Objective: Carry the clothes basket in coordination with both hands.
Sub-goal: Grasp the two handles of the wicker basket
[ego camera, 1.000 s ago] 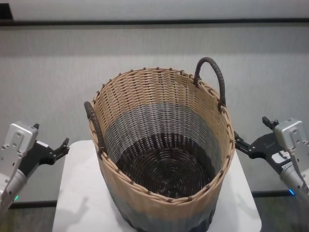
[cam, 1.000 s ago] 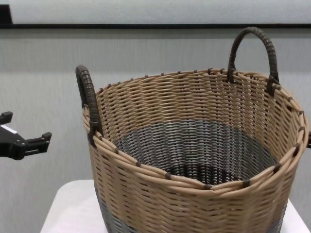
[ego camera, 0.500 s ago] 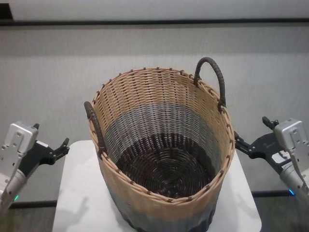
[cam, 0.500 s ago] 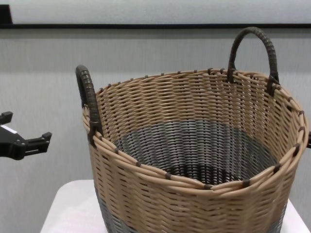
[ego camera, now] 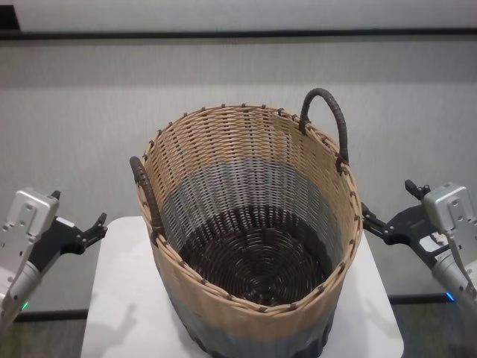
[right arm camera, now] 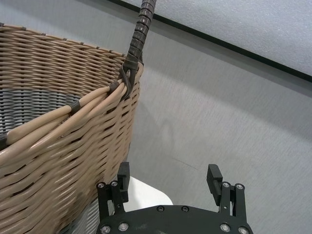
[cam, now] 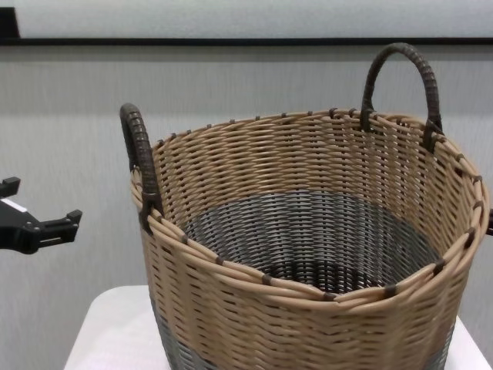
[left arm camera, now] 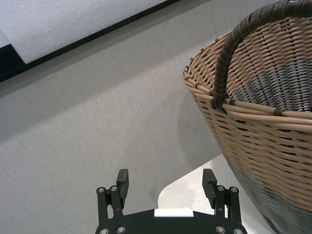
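The clothes basket (ego camera: 246,186) stands upright on a small white table (ego camera: 119,298), tan above and grey below, with nothing inside. One dark handle (ego camera: 145,192) rises from its left rim, the other (ego camera: 332,119) from its far right rim. My left gripper (ego camera: 97,227) hovers open to the left of the basket, well apart from it and below the left handle (left arm camera: 226,48). My right gripper (ego camera: 387,203) is open on the right side, one fingertip close to the basket wall (right arm camera: 58,141). Neither gripper holds anything.
A grey wall with a dark horizontal strip (ego camera: 238,33) stands behind the table. The table top is little wider than the basket, with its edges close on both sides. Open air surrounds both arms.
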Robot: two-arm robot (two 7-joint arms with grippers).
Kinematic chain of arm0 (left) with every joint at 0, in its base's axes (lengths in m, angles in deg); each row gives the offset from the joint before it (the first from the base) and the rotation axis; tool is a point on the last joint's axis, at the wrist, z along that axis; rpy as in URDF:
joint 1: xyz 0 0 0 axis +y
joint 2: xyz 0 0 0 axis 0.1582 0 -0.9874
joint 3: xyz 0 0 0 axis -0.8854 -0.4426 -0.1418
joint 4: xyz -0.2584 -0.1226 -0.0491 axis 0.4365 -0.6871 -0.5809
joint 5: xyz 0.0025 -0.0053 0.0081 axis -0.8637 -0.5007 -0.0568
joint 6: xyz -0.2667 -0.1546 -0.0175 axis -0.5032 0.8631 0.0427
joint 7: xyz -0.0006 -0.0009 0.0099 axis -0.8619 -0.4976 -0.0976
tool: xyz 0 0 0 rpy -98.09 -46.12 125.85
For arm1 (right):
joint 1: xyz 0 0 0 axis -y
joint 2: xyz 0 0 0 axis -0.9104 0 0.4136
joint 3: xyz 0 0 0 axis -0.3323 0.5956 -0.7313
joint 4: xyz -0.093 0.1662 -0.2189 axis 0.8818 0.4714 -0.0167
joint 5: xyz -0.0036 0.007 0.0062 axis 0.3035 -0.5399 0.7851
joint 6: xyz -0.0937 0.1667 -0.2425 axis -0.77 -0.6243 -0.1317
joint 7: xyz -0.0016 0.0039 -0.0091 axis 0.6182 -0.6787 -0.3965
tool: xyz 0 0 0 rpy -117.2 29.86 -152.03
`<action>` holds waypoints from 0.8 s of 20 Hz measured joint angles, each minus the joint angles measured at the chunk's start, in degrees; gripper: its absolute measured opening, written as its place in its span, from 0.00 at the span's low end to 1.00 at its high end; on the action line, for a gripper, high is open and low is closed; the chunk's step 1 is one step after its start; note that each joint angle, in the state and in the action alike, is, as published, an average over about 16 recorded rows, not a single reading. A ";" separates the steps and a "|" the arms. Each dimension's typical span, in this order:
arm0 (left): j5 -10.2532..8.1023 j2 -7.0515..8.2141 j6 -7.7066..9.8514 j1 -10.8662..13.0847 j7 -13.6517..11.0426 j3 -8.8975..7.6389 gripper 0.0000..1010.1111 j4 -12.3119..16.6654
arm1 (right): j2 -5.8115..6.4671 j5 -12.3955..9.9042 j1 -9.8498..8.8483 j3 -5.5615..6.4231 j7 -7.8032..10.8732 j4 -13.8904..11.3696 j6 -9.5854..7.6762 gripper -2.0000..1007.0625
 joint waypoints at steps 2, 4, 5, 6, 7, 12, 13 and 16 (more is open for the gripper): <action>0.00 0.00 0.00 0.00 0.00 0.00 0.99 0.00 | 0.00 0.00 0.00 0.00 0.00 0.00 0.00 1.00; 0.00 0.00 0.00 0.00 0.00 0.00 0.99 0.00 | -0.01 0.01 0.00 0.01 0.02 0.00 0.00 1.00; 0.00 0.00 0.00 0.00 0.00 0.00 0.99 0.00 | -0.03 0.02 -0.01 0.03 0.03 0.00 0.00 1.00; 0.00 0.00 0.00 0.00 0.00 0.00 0.99 0.00 | -0.04 0.04 -0.01 0.05 0.05 0.00 0.00 1.00; 0.00 0.00 0.00 0.00 0.00 0.00 0.99 0.00 | -0.06 0.06 -0.02 0.07 0.06 0.00 0.00 1.00; 0.00 0.00 0.00 0.00 0.00 0.00 0.99 0.00 | -0.16 0.17 -0.07 0.22 0.15 0.00 -0.02 1.00; 0.00 0.00 0.00 0.00 0.00 0.00 0.99 0.00 | -0.18 0.19 -0.08 0.25 0.17 0.00 -0.02 1.00; 0.00 0.00 0.00 0.00 0.00 0.00 0.99 0.00 | -0.25 0.27 -0.11 0.36 0.24 0.00 -0.03 1.00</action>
